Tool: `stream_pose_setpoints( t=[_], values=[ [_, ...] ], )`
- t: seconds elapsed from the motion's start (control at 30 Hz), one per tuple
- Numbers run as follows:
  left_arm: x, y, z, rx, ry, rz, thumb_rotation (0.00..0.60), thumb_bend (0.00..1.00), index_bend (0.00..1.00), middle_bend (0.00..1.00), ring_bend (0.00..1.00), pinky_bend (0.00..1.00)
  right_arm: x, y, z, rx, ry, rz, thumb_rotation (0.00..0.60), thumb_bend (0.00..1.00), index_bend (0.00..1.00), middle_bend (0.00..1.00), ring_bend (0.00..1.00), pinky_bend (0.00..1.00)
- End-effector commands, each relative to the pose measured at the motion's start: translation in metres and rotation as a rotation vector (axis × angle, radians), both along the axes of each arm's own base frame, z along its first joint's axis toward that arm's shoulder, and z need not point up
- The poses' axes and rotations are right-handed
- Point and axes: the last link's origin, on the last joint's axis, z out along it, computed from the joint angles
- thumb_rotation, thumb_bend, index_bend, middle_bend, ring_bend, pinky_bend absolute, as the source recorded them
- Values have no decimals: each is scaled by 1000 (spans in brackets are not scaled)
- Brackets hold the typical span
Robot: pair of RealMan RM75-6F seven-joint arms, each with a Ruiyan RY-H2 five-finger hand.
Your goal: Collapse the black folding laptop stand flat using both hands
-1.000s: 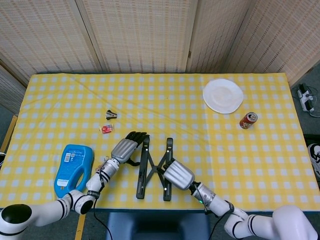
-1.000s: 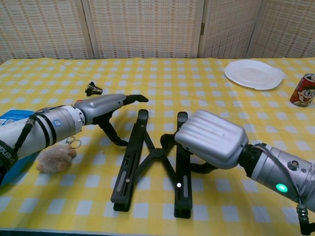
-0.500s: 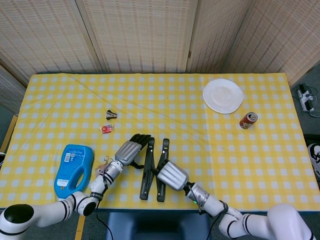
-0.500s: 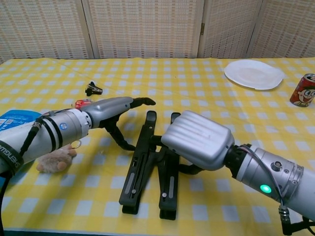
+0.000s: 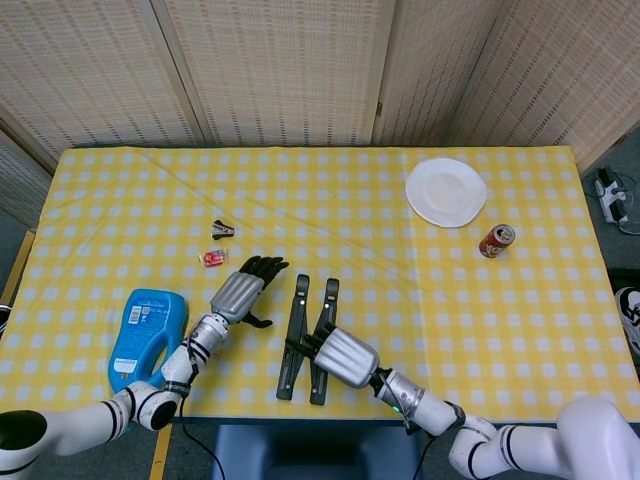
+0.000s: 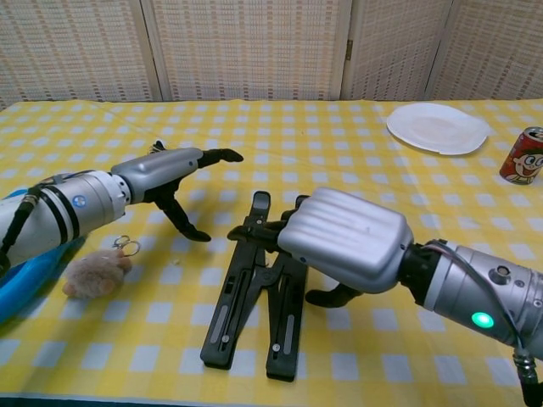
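With my left hand (image 6: 161, 174) open beside the nearly folded stand (image 6: 246, 292) at the near table edge, my right hand (image 6: 344, 246), fingers curled over it, could skid it sideways.

Laptop stand (image 6: 254, 292): matt black bars, hard, plastic or coated metal, cannot tell which. Right hand (image 6: 344, 239), fingers on the stand: ribbed silver shell, satin sheen. Left hand (image 6: 161, 174): same silver back, black matt fingertips (image 6: 222, 156). Tablecloth (image 6: 339, 153): checked cloth, matt, faintly creased beyond the fingertips.
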Motion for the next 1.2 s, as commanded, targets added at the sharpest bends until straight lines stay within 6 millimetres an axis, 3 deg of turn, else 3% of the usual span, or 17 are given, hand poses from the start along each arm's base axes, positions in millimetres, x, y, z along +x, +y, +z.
stream_pose_setpoints(
  t=[0.03, 0.33, 1.2],
  values=[
    [-3, 1, 8, 13, -9, 8, 600, 118, 21, 68, 41, 0, 10, -9, 16, 75, 117, 11, 600, 275, 3, 166, 239, 225],
    [-9, 1, 18, 25, -10, 29, 600, 114, 17, 62, 38, 0, 25, -22, 15, 139, 300, 30, 600, 274, 0, 24, 49, 55],
    [-29, 2, 27, 39, -17, 86, 600, 112, 14, 54, 26, 0, 50, -35, -13, 181, 440, 45, 600, 274, 0, 25, 40, 51]
  ],
)
